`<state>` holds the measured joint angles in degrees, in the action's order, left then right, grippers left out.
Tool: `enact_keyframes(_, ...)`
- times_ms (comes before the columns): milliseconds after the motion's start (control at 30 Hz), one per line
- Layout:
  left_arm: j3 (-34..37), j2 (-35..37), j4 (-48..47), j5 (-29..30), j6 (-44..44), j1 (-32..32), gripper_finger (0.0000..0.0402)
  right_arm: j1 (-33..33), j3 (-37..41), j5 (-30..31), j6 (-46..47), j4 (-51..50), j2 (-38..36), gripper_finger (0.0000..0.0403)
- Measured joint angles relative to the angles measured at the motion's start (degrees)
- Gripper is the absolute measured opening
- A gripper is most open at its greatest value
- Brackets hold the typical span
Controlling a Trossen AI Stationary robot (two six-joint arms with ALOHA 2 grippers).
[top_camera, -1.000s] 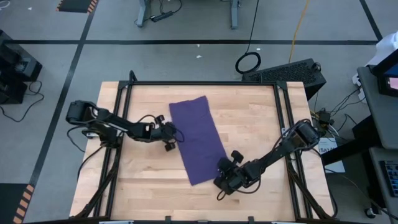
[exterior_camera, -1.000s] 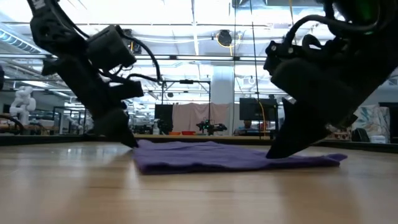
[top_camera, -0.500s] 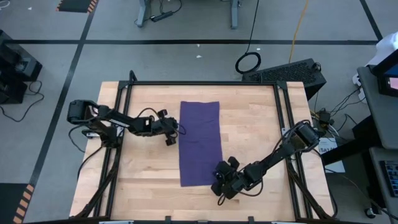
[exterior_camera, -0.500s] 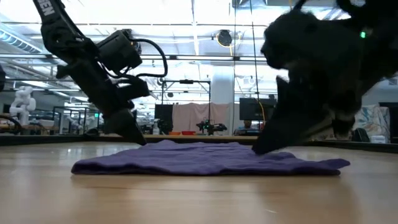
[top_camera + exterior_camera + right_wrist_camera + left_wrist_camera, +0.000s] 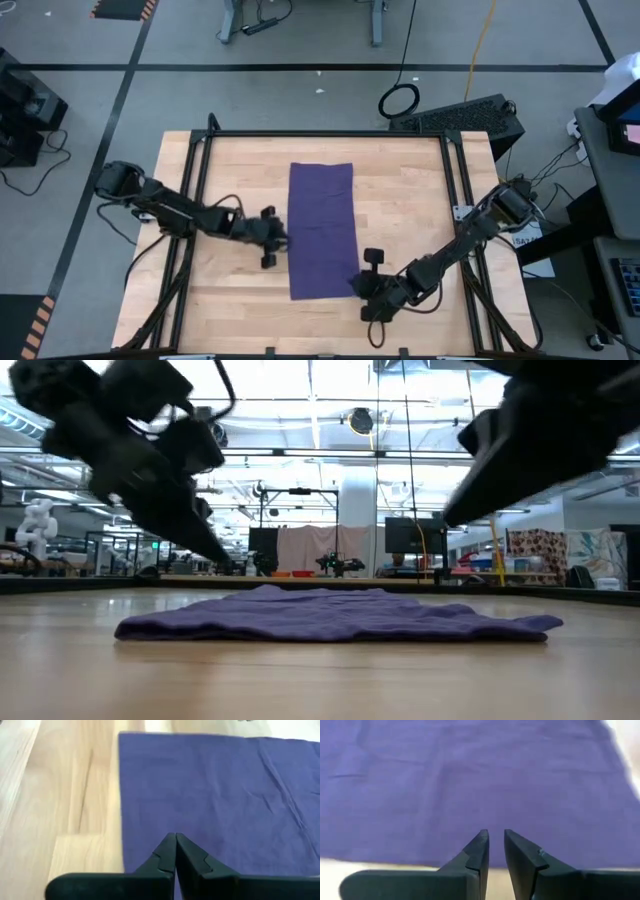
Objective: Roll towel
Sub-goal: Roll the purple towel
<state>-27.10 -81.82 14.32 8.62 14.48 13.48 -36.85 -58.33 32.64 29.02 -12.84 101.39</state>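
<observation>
The purple towel (image 5: 322, 225) lies spread flat on the wooden table (image 5: 410, 200), its long sides running from near to far; the low view shows the towel (image 5: 330, 615) as a low, slightly rumpled strip. My left gripper (image 5: 272, 243) hovers beside the towel's left long edge, its fingers a narrow gap apart with nothing between them (image 5: 495, 834). My right gripper (image 5: 358, 284) hangs shut above the towel's near right corner (image 5: 175, 835). In the low view both grippers stand clear above the table, the left gripper (image 5: 230, 560) lower than the right gripper (image 5: 448, 520).
Bare wood lies on both sides of the towel and at its far end. Black frame rails run along the table's left side (image 5: 195, 200) and right side (image 5: 462, 200). Beyond the far edge, the low view shows the room's equipment.
The towel has turned from slanting to straight on the table, then lain still. My left gripper has gone toward the near edge along the towel's left side and risen. My right gripper has lifted off the towel's near right corner and rolled at the wrist.
</observation>
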Motion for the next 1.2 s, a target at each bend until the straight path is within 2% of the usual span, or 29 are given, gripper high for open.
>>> enact_keyframes(133,-0.1,0.0,4.8,5.0,3.2,7.4,0.0067,-1.1,0.0,0.7,1.5,1.0,1.3,0.0000)
enact_keyframes(333,-0.1,0.1,10.3,13.0,3.2,15.4,0.0067,-2.0,0.0,5.7,7.6,5.0,6.7,0.0000)
enact_keyframes(500,-0.1,0.0,10.9,15.9,6.1,20.0,0.0067,-1.9,0.0,5.8,15.4,7.5,11.2,0.0000)
enact_keyframes(633,0.0,-1.6,13.1,19.0,7.3,23.6,0.0067,-1.9,0.0,4.2,18.5,13.7,13.5,0.0000)
enact_keyframes(833,-0.1,-7.1,21.5,20.8,5.1,28.1,0.0067,-2.0,0.0,3.0,21.5,22.1,14.6,0.0000)
enact_keyframes(967,-1.7,-12.3,23.2,22.2,2.8,31.1,0.0067,-3.2,-0.8,3.6,20.2,22.7,12.7,0.0000)
enact_keyframes(1200,-7.3,-20.8,23.1,24.3,-1.8,34.6,0.0077,-6.2,-2.3,2.9,7.8,21.2,11.6,0.0000)
